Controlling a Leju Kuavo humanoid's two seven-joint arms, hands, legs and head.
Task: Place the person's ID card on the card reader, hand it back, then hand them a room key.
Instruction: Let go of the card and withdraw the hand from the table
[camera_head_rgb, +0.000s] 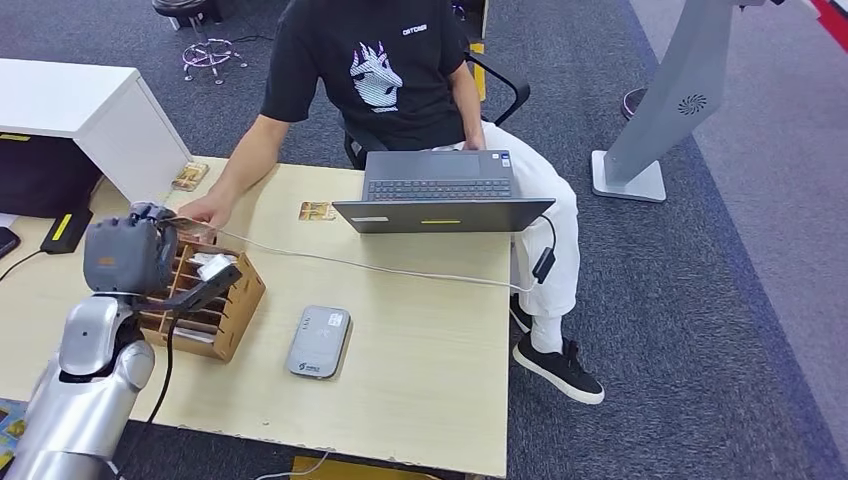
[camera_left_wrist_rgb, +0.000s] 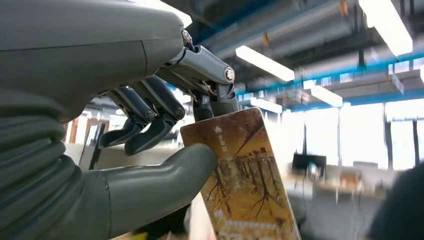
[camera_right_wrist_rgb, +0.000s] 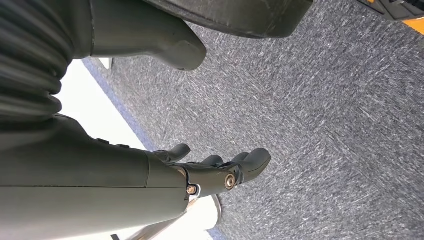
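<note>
Left robot hand (camera_left_wrist_rgb: 150, 135) pinches a brown card (camera_left_wrist_rgb: 242, 175) between thumb and fingers.
The person's hand (camera_head_rgb: 205, 210) is near it above the tabletop (camera_head_rgb: 430, 330); right robot hand (camera_right_wrist_rgb: 210, 172) hangs empty, fingers apart.

— Where does the card reader (camera_head_rgb: 319, 341) sit?
— Low on the table (camera_head_rgb: 430, 340), centre of the frame, right of the slotted box (camera_head_rgb: 205, 300).
— And the laptop (camera_head_rgb: 441, 195)?
— At the table's far edge, before the seated person (camera_head_rgb: 400, 75). A cable (camera_head_rgb: 380, 266) runs between it and the slotted box.
— The left hand (camera_head_rgb: 135, 252)?
— Over the box's left end, beside the person's hand (camera_head_rgb: 206, 208).
</note>
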